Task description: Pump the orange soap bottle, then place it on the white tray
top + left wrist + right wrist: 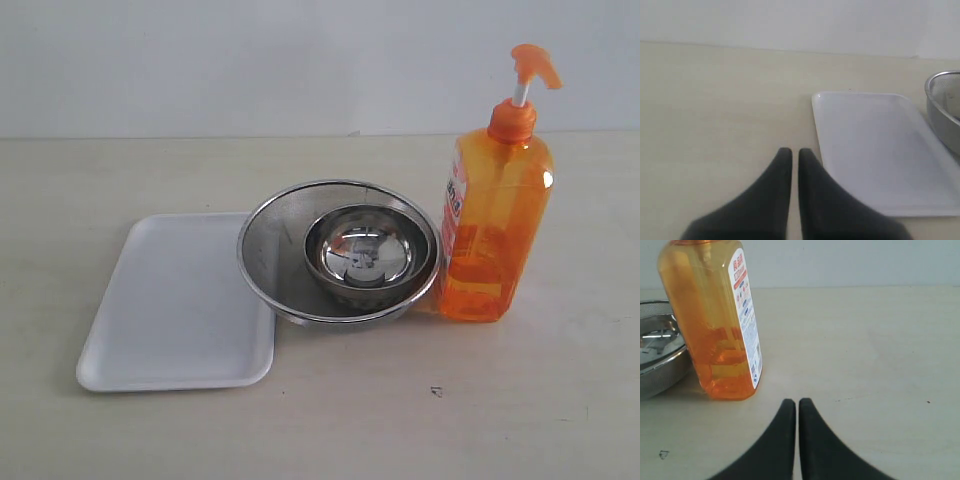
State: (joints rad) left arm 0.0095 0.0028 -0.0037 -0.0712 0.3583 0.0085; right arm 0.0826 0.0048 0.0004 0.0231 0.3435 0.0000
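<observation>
The table (120,170) bears white tray (175,305), steel bowl (268,255), orange soap bottle (497,235).

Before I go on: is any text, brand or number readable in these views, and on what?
Nothing reads clearly.
On the orange soap bottle, the label: red characters on top, fine print below, all too blurred to quote.
On the white tray and the steel bowls: no markings visible.

Pale beige tabletop (320,430) against a plain off-white wall (250,60), soft even light
</observation>
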